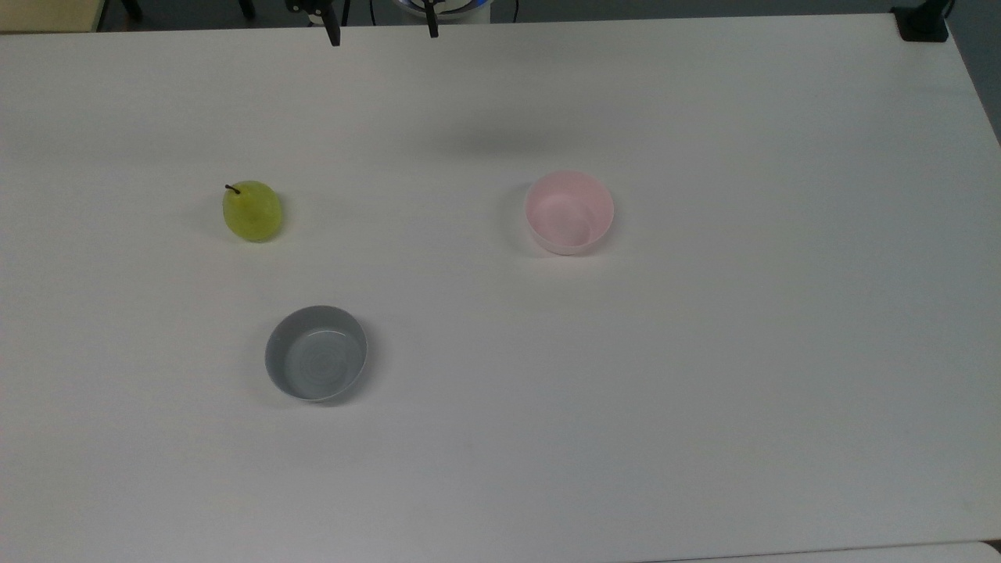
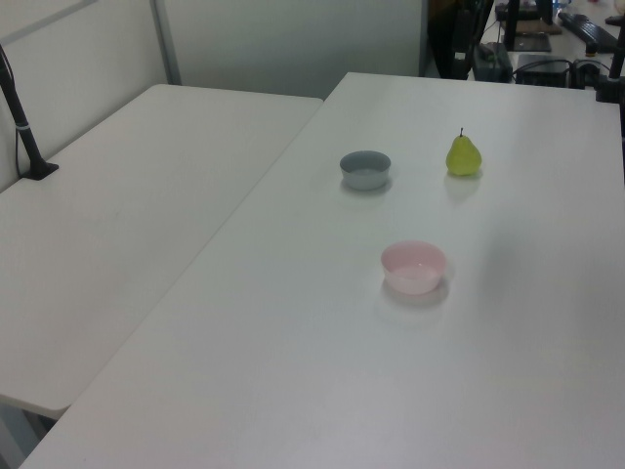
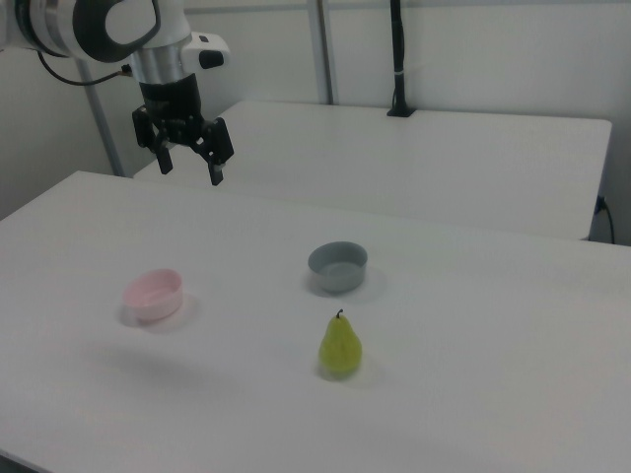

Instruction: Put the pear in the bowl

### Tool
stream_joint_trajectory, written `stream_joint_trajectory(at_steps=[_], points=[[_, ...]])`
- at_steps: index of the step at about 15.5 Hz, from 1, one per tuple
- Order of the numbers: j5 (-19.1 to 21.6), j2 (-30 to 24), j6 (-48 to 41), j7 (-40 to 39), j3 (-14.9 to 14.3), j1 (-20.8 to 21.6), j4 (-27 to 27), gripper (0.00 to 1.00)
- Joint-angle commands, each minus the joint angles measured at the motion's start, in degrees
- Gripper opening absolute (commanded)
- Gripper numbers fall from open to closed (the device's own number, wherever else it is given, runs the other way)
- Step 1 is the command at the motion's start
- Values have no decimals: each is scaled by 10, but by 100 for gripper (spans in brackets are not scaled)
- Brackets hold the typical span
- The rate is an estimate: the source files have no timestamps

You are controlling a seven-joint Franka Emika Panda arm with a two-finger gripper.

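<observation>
In the top view the gripper (image 1: 382, 30) is cut off by the upper edge, so that just its two dark fingertips (image 1: 335, 35) hang into the picture above the far edge of the white table (image 1: 704, 352); the wrist and arm above them are out of the picture there. The right view shows the whole black gripper (image 3: 190, 164) under the white arm (image 3: 108, 28), held high in the air above the table (image 3: 473, 394), at the right view's upper left. Its fingers point down and stand wide apart, with nothing between them and nothing touching them. The pear (image 1: 252, 210) stands upright on the table at the top view's left, its short dark stem up, well apart from the gripper. In the right view the pear (image 3: 340, 347) is the nearest thing to the camera. The pink bowl (image 1: 569, 212) sits on the table toward the top view's middle, well apart from the pear, and nothing lies in it. A grey bowl (image 1: 316, 363) stands below the pear in the top view, also with nothing in it. In the left view the pear (image 2: 464, 155) stands beside the grey bowl (image 2: 365, 169), with the pink bowl (image 2: 414, 267) nearer the camera. A second white table (image 2: 127, 225) adjoins on the left view's left, with a black pole (image 2: 21, 122) at its edge.
</observation>
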Motion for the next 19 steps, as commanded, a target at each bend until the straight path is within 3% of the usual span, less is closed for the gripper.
stream_joint_trajectory(at_steps=[1, 13, 19], points=[[0, -11, 14, -11, -8, 8, -14, 100], [-2, -12, 10, -23, -10, -2, -12, 100], [-53, -10, -10, -188, -10, -35, 8, 100]])
